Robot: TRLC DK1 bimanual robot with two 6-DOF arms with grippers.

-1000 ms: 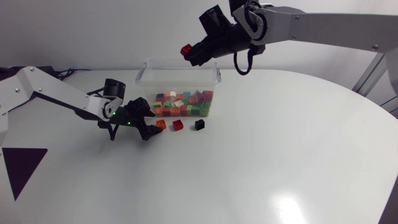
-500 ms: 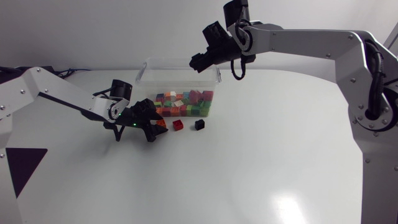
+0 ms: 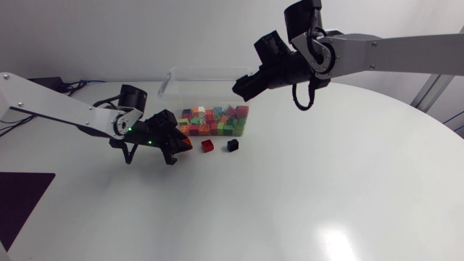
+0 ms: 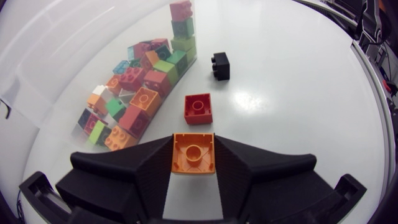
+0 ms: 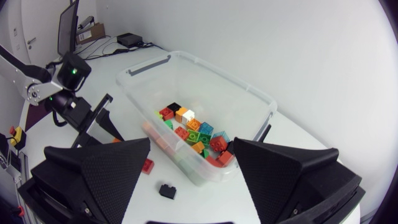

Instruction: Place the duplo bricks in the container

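The left end effector (image 4: 193,144) sits low on the white counter (image 3: 326,188), its black wedge fingers closed against two sides of the small orange duplo brick (image 4: 193,153). This grip looks meant to lift the brick over the wall of the clear plastic container (image 3: 206,71) just beside it, which holds a heap of mixed-colour bricks. A square red duplo brick (image 4: 198,108) and a small black duplo brick (image 4: 221,65) lie loose outside that wall, not yet collected. The right end effector (image 5: 191,155) hangs above the container, spread wide and empty, seemingly free to fetch one.
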